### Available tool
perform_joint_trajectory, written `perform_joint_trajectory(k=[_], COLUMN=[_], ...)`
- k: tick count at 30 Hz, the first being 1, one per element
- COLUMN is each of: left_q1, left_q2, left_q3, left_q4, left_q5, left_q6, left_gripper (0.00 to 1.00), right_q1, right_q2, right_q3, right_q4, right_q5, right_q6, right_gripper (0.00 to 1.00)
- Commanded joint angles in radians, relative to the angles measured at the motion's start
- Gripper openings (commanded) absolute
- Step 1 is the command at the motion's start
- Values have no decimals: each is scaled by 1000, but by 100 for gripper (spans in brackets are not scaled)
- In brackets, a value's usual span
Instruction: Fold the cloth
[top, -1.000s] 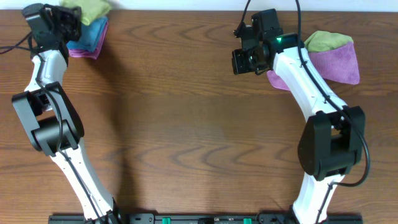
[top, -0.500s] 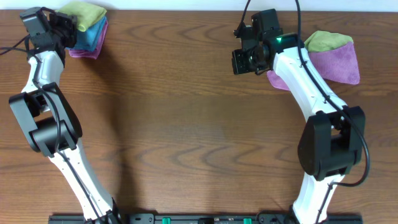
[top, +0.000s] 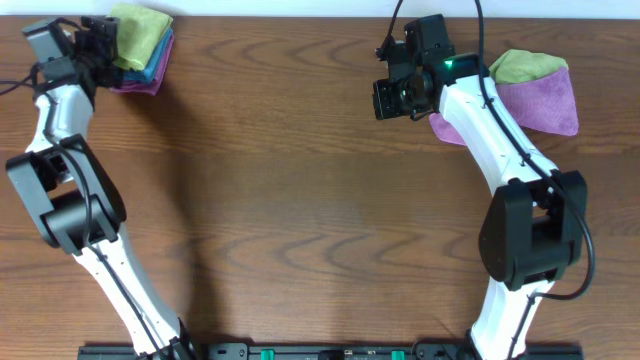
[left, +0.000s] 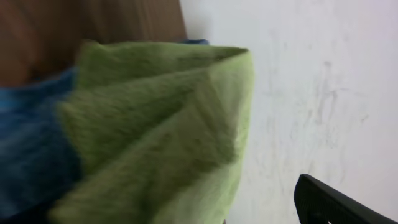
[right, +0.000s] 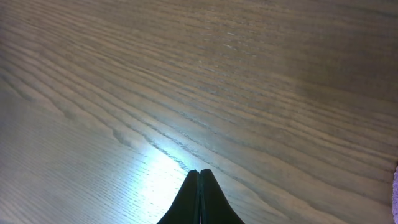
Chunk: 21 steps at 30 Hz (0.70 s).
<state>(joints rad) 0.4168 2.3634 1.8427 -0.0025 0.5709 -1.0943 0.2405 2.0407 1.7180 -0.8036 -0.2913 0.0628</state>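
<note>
While the left gripper (top: 100, 35) stands open beside the folded lime-green cloth (top: 140, 22) and the right gripper (right: 199, 177) is clenched empty, we should retreat without snagging it.

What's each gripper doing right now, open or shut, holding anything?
Left gripper: jaws open, holding nothing; folded lime-green microfibre cloth lies just ahead.
Right gripper: jaws shut, empty.

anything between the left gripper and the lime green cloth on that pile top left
Nothing visible. The left gripper sits right beside the lime-green cloth, which lies on top of a blue cloth and a purple cloth.
</note>
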Motion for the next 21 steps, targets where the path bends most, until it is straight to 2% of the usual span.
perform_joint_trajectory(k=[1,6,13,14,18,19,21], left_q1=[32,55,56,56,43,31,-7], left_q2=[-21,-39,-237,-269,-395,-438,-513], left_q3=[18,18,18,18,18,18,18], left_q4=[-45,-137,-381,-418,-616,-704,-861], left_q5=[82,158,98,98,45,-1,-93], left_q6=[24,135,440,488,698,779,937], left_gripper=[95,95,95,95,95,95,95], right_q1=[5,9,8,8,-5,-14,-33], right_q2=[-21,-21,-27,-31,-81,-109,-171], right_q3=[-3,-3,-3,-3,-3,-3,-3], right_q4=[-1,-1,-39,-47,-66,-70,-89], right_q5=[2,3,3,3,3,3,5], right_q6=[-16,-16,-16,-16,-16,-18,-43], right_gripper=[2,1,2,7,60,77,99])
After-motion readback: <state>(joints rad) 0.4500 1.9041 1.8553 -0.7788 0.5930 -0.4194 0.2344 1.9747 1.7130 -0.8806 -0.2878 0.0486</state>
